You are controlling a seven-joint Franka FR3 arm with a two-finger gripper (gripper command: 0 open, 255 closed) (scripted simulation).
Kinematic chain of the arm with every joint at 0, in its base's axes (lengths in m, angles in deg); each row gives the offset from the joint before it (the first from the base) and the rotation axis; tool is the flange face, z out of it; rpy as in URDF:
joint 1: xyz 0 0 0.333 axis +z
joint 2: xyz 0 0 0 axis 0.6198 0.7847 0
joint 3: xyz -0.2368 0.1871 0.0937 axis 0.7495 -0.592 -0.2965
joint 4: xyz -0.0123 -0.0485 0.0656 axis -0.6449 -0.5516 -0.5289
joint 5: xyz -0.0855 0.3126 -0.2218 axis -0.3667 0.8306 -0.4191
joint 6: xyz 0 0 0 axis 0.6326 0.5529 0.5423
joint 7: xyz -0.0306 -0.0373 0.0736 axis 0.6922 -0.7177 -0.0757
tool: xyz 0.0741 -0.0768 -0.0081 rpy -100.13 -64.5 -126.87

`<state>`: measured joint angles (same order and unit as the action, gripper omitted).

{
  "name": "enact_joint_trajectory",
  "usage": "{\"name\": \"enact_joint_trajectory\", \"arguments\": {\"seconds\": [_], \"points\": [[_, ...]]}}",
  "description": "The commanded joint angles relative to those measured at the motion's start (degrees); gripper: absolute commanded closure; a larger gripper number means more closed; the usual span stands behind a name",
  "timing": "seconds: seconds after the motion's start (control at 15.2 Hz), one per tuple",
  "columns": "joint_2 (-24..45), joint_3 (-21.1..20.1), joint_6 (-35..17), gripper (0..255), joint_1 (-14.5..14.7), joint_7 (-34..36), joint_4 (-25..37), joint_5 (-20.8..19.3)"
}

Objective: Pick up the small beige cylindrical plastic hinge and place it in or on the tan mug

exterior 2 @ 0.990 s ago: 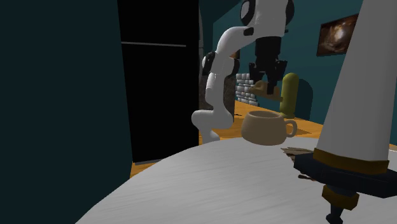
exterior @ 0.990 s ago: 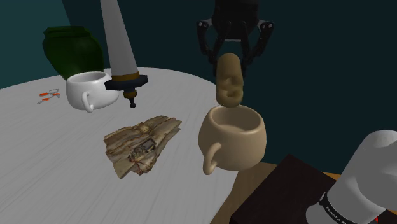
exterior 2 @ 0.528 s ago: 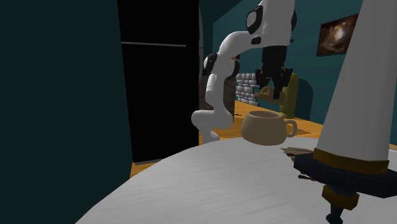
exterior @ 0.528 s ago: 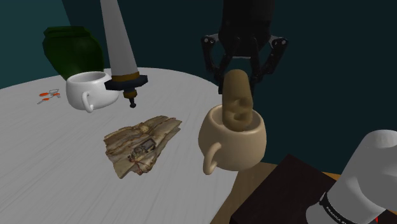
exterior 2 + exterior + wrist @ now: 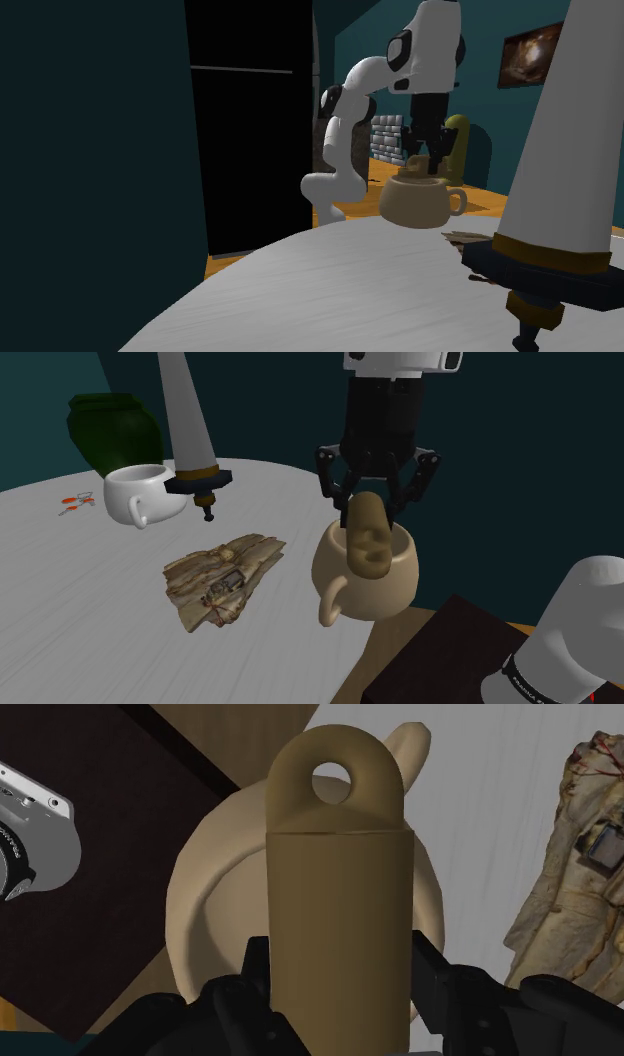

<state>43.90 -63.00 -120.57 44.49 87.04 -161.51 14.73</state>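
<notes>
Gripper (image 5: 368,504) is clamping the hinge (image 5: 367,544), which is reaching across the mug's rim, centre-right of the shoulder view. It's lying nearly level, so I'm worrying it's tipping over the rim once released.

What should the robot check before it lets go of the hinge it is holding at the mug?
1. Gripper clasps the hinge from both sides: ok.
2. Hinge's far end is inside the mug: not yet.
3. Mug stands upright on the table: ok.
4. Hinge touches the mug's bottom: not yet.
5. White cup is well apart from the mug: ok.
</notes>
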Motion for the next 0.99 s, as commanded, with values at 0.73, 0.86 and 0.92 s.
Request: {"name": "enact_joint_trajectory", "arguments": {"seconds": [0.73,0.86,0.92], "points": [[-0.39,-0.03,-1.01,0,0.19,-0.13,-1.43,0.19],[-0.38,-0.04,-1.02,0,0.19,-0.12,-1.42,0.19],[0.3,0.07,0.8,0,-0.02,0.14,1.05,-0.13]]}}
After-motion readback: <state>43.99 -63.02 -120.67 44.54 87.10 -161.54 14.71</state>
